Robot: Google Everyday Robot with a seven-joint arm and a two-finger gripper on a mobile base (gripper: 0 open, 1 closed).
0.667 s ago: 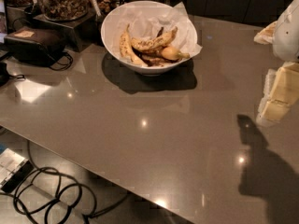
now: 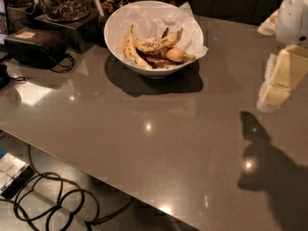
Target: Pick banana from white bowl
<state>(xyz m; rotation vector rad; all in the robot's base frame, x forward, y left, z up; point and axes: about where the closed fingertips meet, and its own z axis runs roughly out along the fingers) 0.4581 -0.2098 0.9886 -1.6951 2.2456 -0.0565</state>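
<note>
The white bowl (image 2: 115,30), lined with crumpled white paper, stands at the back middle of the grey-brown table. The banana (image 2: 129,49), long, curved and pale yellow, lies along the bowl's left side. A brown-spotted banana (image 2: 161,41) lies across the middle, and a round orange-yellow thing (image 2: 177,56) lies at the right. My gripper (image 2: 275,83), cream-coloured, hangs above the table at the right edge of the view. It is well to the right of the bowl, lower in the view, and holds nothing that I can see. Its shadow (image 2: 260,148) falls on the table below it.
A glass jar of nuts (image 2: 62,1) on a dark stand sits to the left of the bowl. A black device (image 2: 36,44) with cords lies at the far left. The table's front edge (image 2: 96,174) runs diagonally, with black cables (image 2: 48,203) on the floor below.
My gripper has shifted slightly up and to the left. The bowl and the bananas have not moved.
</note>
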